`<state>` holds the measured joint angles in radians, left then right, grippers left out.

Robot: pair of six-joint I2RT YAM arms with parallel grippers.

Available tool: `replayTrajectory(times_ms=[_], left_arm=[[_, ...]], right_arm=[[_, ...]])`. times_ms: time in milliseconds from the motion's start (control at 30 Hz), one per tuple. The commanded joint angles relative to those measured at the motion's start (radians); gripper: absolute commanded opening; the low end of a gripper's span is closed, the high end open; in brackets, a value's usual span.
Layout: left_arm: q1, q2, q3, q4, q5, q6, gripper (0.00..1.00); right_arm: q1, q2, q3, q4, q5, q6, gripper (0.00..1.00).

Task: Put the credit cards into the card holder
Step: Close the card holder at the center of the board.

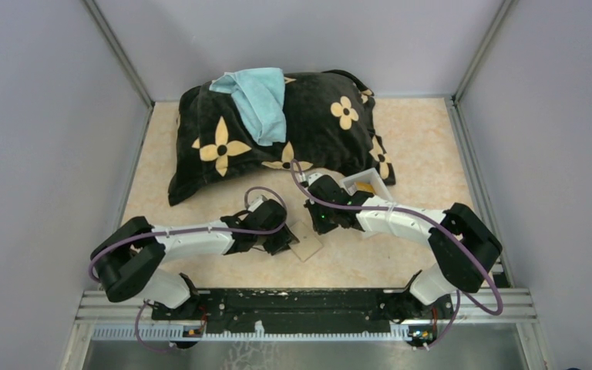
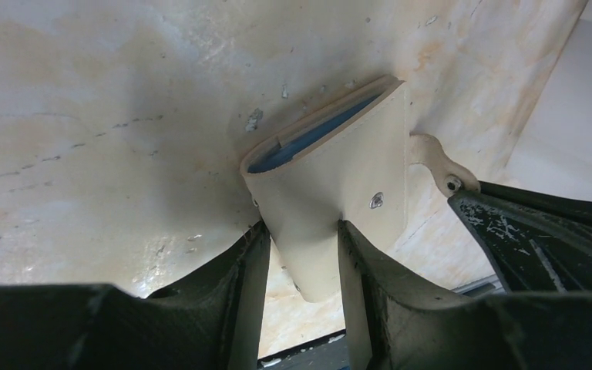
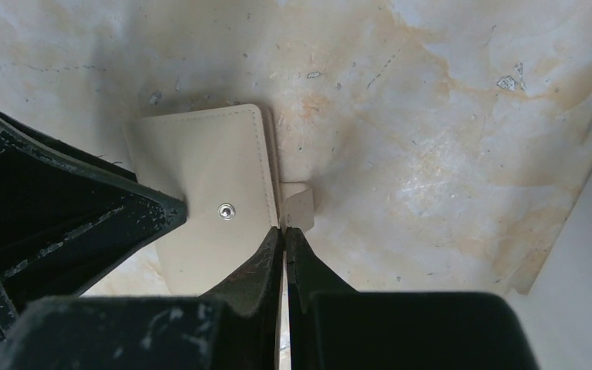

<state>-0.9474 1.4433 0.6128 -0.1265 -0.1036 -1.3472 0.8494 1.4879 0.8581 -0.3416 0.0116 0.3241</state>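
The card holder [image 1: 307, 242], a cream-tan folded wallet, lies on the table between both arms. My left gripper [image 2: 302, 231] is part open around one corner of it [image 2: 331, 193]; a blue edge [image 2: 308, 137] shows inside its open side. My right gripper [image 3: 284, 230] is shut on the wallet's little snap tab [image 3: 298, 206], beside the flap with the snap stud [image 3: 225, 210]. In the top view the left gripper [image 1: 282, 240] and right gripper [image 1: 318, 224] meet at the wallet. One gold-yellow credit card [image 1: 364, 186] lies in a white tray [image 1: 378, 179]. No dark cards show.
A black pillow with gold flowers [image 1: 308, 123] and a light blue cloth [image 1: 260, 96] on it fills the back of the table. The white tray sits just behind my right wrist; its wall shows in the right wrist view [image 3: 586, 254]. Grey walls enclose the sides.
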Motion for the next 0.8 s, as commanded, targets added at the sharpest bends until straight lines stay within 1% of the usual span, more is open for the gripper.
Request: replayTrajectory(times_ms=[0,367,567,767], left_arm=[[-0.004,0.053,-0.023,-0.036,-0.036,0.000,0.45],[-0.001,0.070,-0.025,-0.013,-0.036,0.001,0.46],[0.002,0.068,-0.025,-0.012,-0.033,0.005,0.45],[0.004,0.065,-0.033,-0.003,-0.029,0.006,0.45]], right_arm=[[0.019,-0.010,0.046,-0.007,-0.019,-0.028,0.03],[0.052,0.030,0.078,-0.034,0.004,-0.052,0.04],[0.085,0.065,0.097,-0.063,0.076,-0.054,0.04],[0.100,0.087,0.107,-0.069,0.117,-0.049,0.04]])
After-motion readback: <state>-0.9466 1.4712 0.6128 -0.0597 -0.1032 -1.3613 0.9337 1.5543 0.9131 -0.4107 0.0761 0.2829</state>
